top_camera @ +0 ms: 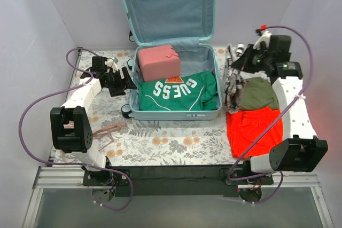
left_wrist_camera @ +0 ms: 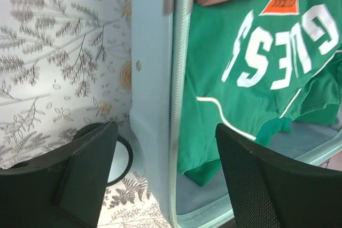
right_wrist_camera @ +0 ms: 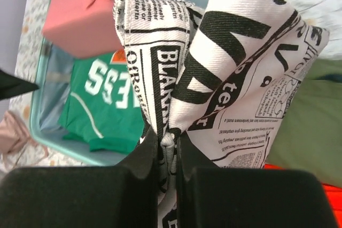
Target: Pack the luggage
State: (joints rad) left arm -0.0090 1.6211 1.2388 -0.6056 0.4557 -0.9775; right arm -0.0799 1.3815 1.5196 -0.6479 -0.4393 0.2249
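The pale mint luggage point(top_camera: 160, 115) lies open in the middle of the table, lid standing up at the back. Inside lie a pink pouch point(top_camera: 158, 62) and a green GUESS shirt point(top_camera: 179, 92), which also shows in the left wrist view point(left_wrist_camera: 235, 78). My right gripper point(top_camera: 239, 60) is shut on a black-and-white newspaper-print cloth point(right_wrist_camera: 214, 73) and holds it up just right of the luggage. My left gripper point(top_camera: 128, 80) is open and empty, its jaws astride the luggage's left wall point(left_wrist_camera: 152, 78).
An olive garment point(top_camera: 259, 93) and an orange-red garment point(top_camera: 254, 126) lie on the floral tablecloth right of the luggage. A pink item point(top_camera: 109, 130) lies front left. A black luggage wheel point(left_wrist_camera: 120, 158) sits under the left gripper.
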